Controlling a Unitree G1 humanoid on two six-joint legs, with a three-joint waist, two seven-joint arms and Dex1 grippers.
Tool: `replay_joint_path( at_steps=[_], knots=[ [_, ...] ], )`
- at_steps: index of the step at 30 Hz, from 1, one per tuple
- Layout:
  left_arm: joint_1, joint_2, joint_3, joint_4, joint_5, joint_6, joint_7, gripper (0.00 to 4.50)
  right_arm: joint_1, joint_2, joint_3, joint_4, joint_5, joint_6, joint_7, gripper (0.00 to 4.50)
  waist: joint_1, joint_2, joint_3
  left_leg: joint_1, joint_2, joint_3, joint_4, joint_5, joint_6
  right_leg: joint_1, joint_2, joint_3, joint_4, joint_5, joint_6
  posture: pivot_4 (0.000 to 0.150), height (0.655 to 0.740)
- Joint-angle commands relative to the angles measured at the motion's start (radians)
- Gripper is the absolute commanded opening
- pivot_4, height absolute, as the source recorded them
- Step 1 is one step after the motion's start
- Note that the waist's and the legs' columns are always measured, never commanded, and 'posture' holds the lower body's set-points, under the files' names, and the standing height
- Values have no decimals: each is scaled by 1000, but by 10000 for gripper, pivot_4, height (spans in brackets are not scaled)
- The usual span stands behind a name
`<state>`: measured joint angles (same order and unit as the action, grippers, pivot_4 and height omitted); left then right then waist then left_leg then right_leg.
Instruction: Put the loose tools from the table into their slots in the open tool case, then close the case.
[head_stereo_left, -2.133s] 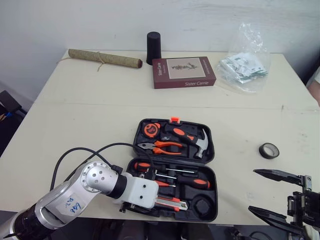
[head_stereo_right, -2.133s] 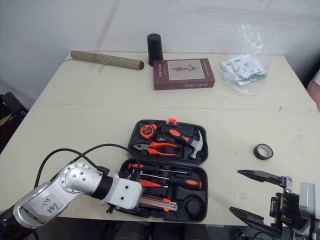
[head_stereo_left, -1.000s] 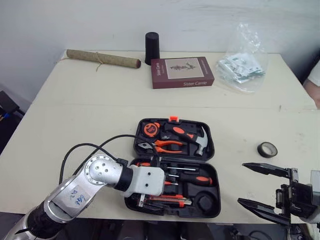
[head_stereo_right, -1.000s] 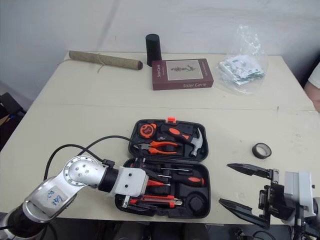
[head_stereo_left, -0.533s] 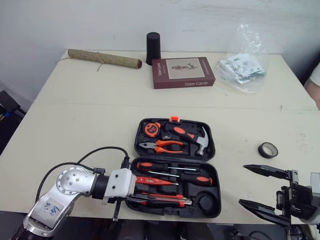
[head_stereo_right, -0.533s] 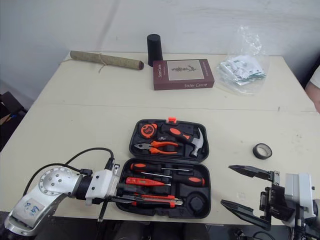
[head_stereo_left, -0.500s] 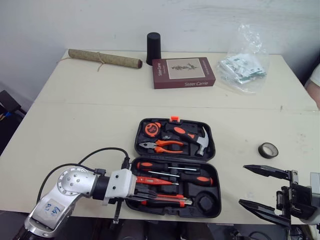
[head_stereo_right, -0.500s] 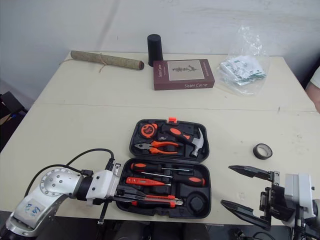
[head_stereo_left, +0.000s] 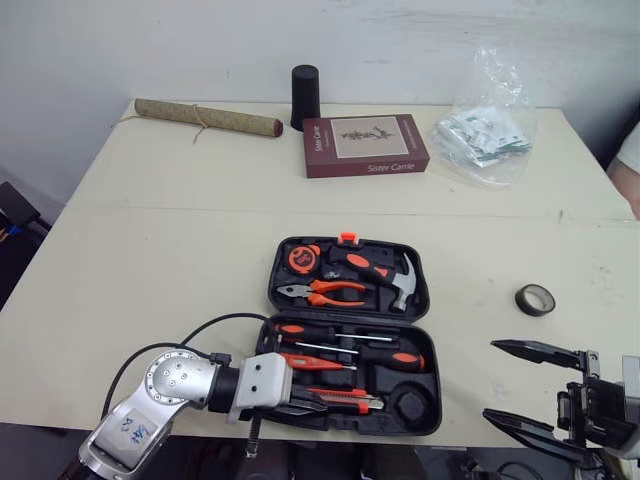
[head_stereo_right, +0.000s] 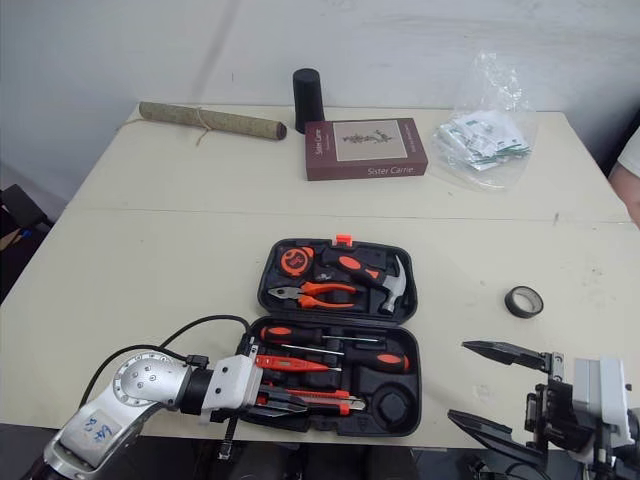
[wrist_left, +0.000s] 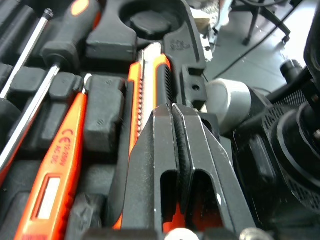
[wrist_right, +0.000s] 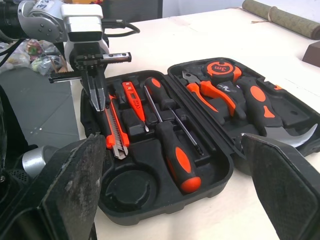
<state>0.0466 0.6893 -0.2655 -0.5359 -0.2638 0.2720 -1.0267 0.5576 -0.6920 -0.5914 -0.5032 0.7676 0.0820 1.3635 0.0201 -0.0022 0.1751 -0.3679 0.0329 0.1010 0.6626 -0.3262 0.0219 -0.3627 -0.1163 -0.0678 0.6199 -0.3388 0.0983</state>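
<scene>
One tape roll (head_stereo_left: 536, 299) lay on the table, well right of the tool case (head_stereo_left: 434, 395); light and stiff, probably best pinched across its rim; right gripper (head_stereo_left: 490, 380) gaped wide, empty; left gripper (wrist_left: 173, 109) was closed over the slotted utility knife (wrist_left: 150, 75), holding nothing.

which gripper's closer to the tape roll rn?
Right. The right gripper sits open just nearside of the tape roll; the left gripper is shut over the tool case's near-left edge.

Cream table (head_stereo_left: 150, 260) (seamed) against white wall (head_stereo_left: 400, 40).
</scene>
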Motion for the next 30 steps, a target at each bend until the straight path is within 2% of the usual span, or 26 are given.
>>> replay_joint_path(
  at_steps=[1, 5, 10, 18, 23, 26, 29, 30],
  knots=[
    [0, 6, -18, 5, 19, 33, 25, 369, 10, 12, -11, 0, 8, -23, 10, 45000, 0, 0, 0, 0, 0, 0, 0, 0, 0, 0, 0, 0, 0, 0, 0, 1500, 7400],
    [20, 62, -69, 33, 72, 117, 28, 369, 15, 13, -13, 2, 9, -32, 12, 45000, 0, 1, -1, 0, 0, 0, 0, 0, 0, 0, 0, 0, 0, 0, 0, 1500, 7400],
    [30, 89, -124, 72, 134, 125, 54, 369, 14, 17, -13, 1, 9, -37, 11, 45000, -6, 11, -7, 3, 0, 0, -3, -1, 0, 2, 0, 0, -2, 0, -1, 1500, 7400],
    [6, 15, -121, 90, 78, 171, 128, 369, 3, 18, -6, 1, 5, -39, 3, 45000, 5, 15, -14, 12, -2, 1, -13, -1, 1, 9, -2, 1, -9, -1, -2, 1500, 7400],
    [14, -62, 49, 40, -96, -20, 81, 369, -15, 25, -38, 34, -4, -41, -40, 45000, 2, 15, -13, 11, -2, 1, -14, 0, 1, 7, -2, 1, -9, -1, -2, 1500, 7400],
    [61, -54, 201, -13, -248, -82, 10, 369, -11, 18, -120, 126, -19, -66, -51, 45000, -1, 6, -7, 8, -1, 0, -14, 2, -1, 3, -2, 0, -7, -1, -2, 1500, 7400],
    [123, -3, 348, -10, -285, -66, 13, 7203, 0, 20, -212, 252, -47, -123, -40, 45000, 0, 7, -7, 8, -1, 1, -14, 2, -4, 4, -2, -1, -9, -1, -2, 1500, 7400],
    [160, 20, 424, 17, -285, -74, 8, 11283, 11, 20, -250, 308, -60, -151, -31, 45000, -1, 6, -7, 7, -1, 1, -14, 2, -5, 4, -2, -1, -10, -1, -3, 1500, 7400]
  ],
)
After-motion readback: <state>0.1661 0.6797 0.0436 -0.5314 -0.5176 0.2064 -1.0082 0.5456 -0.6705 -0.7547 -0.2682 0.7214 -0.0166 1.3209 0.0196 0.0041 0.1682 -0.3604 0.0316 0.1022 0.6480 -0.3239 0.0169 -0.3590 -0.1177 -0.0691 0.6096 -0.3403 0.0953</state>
